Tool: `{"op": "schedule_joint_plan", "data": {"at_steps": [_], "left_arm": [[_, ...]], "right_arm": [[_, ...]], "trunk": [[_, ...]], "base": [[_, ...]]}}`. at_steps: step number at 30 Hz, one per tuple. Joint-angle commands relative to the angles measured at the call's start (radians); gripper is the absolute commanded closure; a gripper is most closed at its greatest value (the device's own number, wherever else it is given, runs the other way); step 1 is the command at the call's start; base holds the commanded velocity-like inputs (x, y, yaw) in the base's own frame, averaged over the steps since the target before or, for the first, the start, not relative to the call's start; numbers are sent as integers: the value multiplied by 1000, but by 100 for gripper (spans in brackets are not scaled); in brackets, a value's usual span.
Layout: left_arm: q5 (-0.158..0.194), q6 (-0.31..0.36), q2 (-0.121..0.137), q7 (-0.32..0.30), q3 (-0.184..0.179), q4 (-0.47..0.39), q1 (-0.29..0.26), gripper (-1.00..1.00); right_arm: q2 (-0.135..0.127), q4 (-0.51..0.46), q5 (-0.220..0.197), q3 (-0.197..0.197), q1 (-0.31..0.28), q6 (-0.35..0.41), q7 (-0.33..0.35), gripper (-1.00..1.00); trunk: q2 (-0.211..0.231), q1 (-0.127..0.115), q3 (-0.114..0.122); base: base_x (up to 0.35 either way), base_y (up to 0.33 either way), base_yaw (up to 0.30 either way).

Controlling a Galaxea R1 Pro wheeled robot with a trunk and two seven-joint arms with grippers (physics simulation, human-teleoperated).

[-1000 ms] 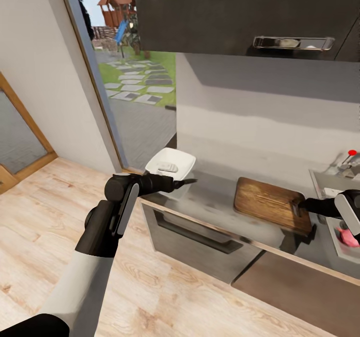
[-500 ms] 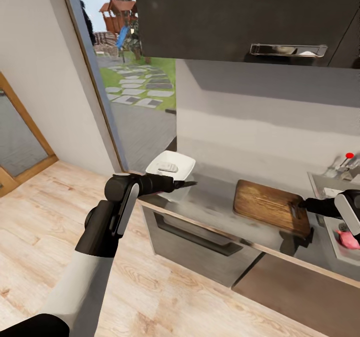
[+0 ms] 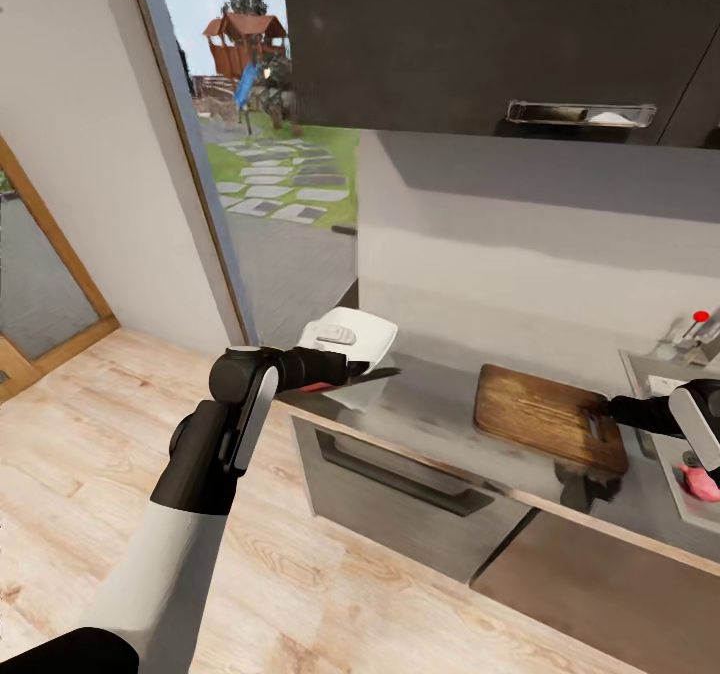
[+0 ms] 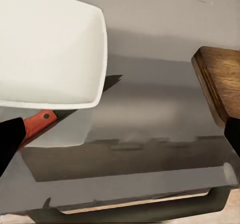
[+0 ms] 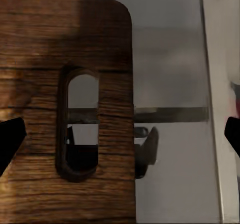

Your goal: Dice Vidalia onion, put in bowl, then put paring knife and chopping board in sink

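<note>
An early step was in hand, judging by the layout: knife and board not yet bound for the sink [image 3: 690, 499].

The left gripper [image 3: 345, 369] was open and empty near the knife's red-orange handle. The blade pointed along the counter [image 3: 440, 419] toward the board, long axis roughly parallel to the front edge, lying beside the bowl [image 3: 350, 334] at the counter's left end.

The right gripper [image 3: 605, 416] was open and empty over the board [image 3: 545, 416] at its slotted end, long axis along the counter, slot toward the sink, that end flat on the counter.

Something pink lay in the sink.

The next move would call for taking the onion out of the sink.
</note>
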Motion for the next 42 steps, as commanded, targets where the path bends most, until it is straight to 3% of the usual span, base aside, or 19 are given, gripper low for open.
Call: {"op": "schedule_joint_plan", "data": {"at_steps": [1, 13, 19, 20, 21, 27, 34, 42], "left_arm": [[1, 5, 0, -1, 0, -1, -1, -100], [1, 5, 1, -1, 0, -1, -1, -100], [1, 6, 1, -1, 0, -1, -1, -100], [1, 6, 1, -1, 0, -1, -1, -100], [1, 6, 2, -1, 1, -1, -1, -100], [4, 8, 5, -5, 3, -1, -1, -100], [6, 8, 9, -38, 5, -1, -1, -100], [6, 8, 10, -51, 5, -1, -1, -100]], "right_arm": [[0, -1, -11, 0, -1, 4, -10, -100], [-1, -7, -11, -2, -1, 4, -9, -100], [-2, -66, -11, 1, 0, 3, -4, -100], [-2, -72, -11, 1, 0, 3, 6, -100], [-2, -79, -11, 0, 1, 3, 77, -100], [-20, -82, -7, -2, 5, 1, 325, -100], [-23, -83, -6, -2, 7, 2, 351, -100], [-23, -83, -6, -3, 6, 4, 353, -100]], "trunk": [[-2, 1, -1], [-2, 1, 2], [-2, 1, 2], [-2, 1, 2], [-2, 1, 2], [-2, 1, 2], [-2, 1, 2], [-2, 1, 2]], "base": [[0, 261, 0], [0, 312, 0], [0, 320, 0], [0, 320, 0], [0, 320, 0], [0, 320, 0], [33, 320, -27], [110, 316, -245]]}}
